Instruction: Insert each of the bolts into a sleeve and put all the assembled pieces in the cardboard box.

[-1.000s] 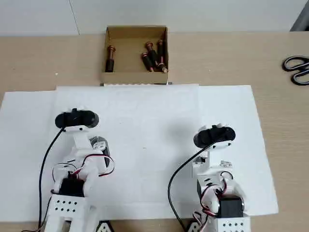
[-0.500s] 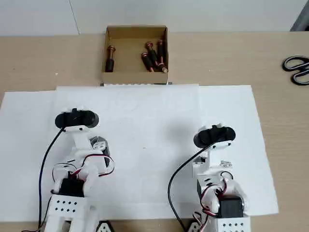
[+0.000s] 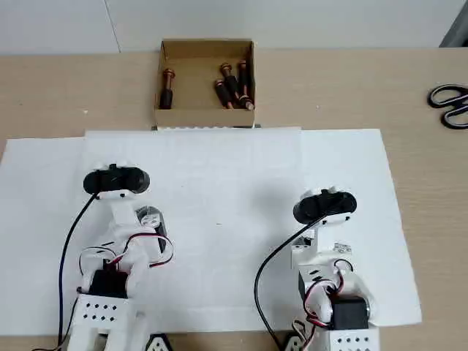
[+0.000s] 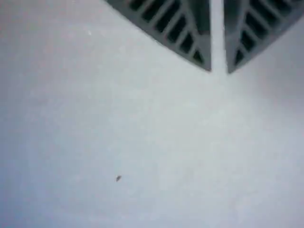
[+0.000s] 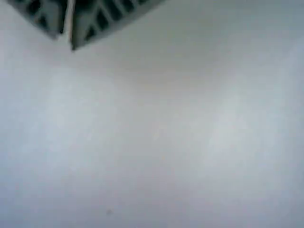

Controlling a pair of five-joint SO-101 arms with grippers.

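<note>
Nearest, the two claws, left gripper (image 4: 217, 66) and right gripper (image 5: 69, 40), hang clenched and empty above one white paper sheet (image 3: 219, 190). Farther off, the single open brown cardboard box (image 3: 205, 117) holds what look like four coppery bolt-in-sleeve pieces (image 3: 168, 88). The task appears complete, so the next move likely calls only for parking.

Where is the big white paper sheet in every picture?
High view: the large white paper sheet covers the light wooden table's near half.
Left wrist view: it spreads below the left end effector.
Right wrist view: below the right end effector.
Shared landmark: the sheet itself.
</note>
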